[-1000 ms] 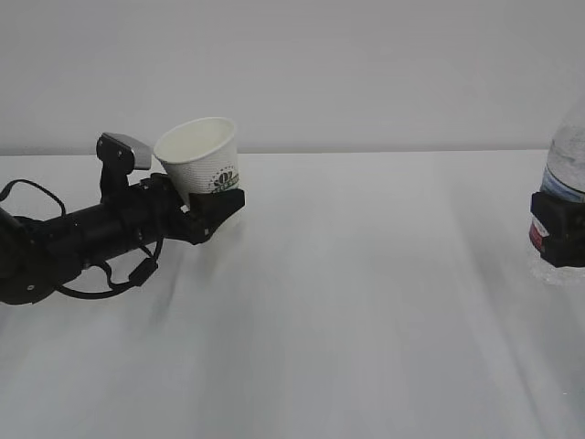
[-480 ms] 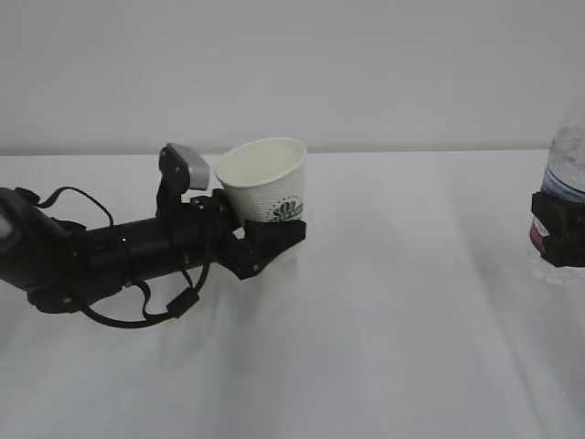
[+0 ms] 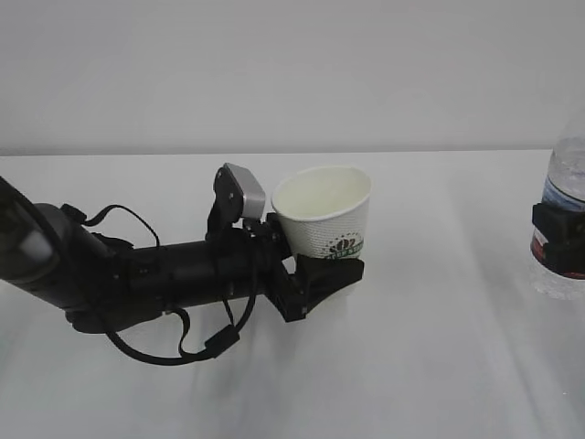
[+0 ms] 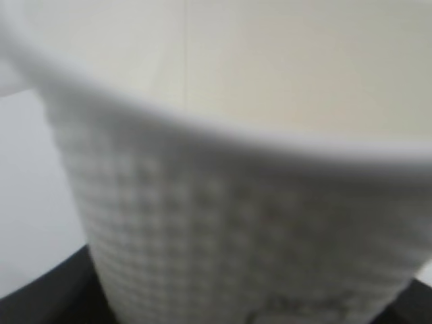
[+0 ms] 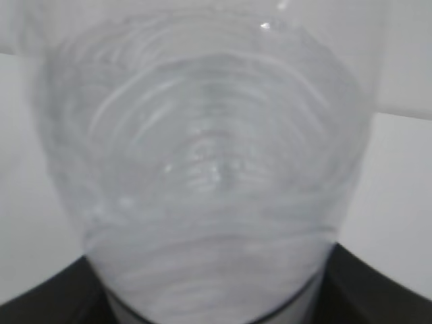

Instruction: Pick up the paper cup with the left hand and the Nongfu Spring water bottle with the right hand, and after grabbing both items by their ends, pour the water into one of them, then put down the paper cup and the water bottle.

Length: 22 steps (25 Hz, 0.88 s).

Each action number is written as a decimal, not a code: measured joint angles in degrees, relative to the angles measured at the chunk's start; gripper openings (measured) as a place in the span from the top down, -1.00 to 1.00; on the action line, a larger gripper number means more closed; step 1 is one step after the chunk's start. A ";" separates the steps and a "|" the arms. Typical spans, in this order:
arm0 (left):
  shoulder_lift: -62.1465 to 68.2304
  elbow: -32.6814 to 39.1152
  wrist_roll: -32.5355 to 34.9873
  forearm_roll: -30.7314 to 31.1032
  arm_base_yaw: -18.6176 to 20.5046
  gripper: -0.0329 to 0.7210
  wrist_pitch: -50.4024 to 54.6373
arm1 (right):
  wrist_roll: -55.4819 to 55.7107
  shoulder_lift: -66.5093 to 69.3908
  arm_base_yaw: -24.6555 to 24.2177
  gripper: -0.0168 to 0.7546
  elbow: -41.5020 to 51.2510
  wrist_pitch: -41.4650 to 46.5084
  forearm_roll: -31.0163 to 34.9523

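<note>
The white paper cup (image 3: 324,215) is near the middle of the exterior view, mouth up and tilted slightly, empty inside. My left gripper (image 3: 329,271) is shut on its lower end, and its black arm lies low over the table to the left. In the left wrist view the cup's dimpled wall (image 4: 236,223) fills the frame. The Nongfu Spring water bottle (image 3: 569,174) stands at the right edge, cut off by the frame. My right gripper (image 3: 558,240) is shut around its lower part, with a bit of red label showing. The clear bottle (image 5: 209,169) fills the right wrist view.
A white table (image 3: 439,366) spreads under both arms, with a plain pale wall behind it. The left arm's loose black cables (image 3: 174,352) hang close to the tabletop. A stretch of bare table lies between the cup and the bottle.
The left arm has carried the cup to the right, from the left part of the table to near the middle, and closer to the camera. The right gripper and bottle have stayed put.
</note>
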 joint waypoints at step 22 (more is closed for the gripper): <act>0.00 -3.79 -1.81 0.04 -12.26 -0.54 4.11 | 1.97 -18.40 0.00 -0.18 6.66 10.45 0.00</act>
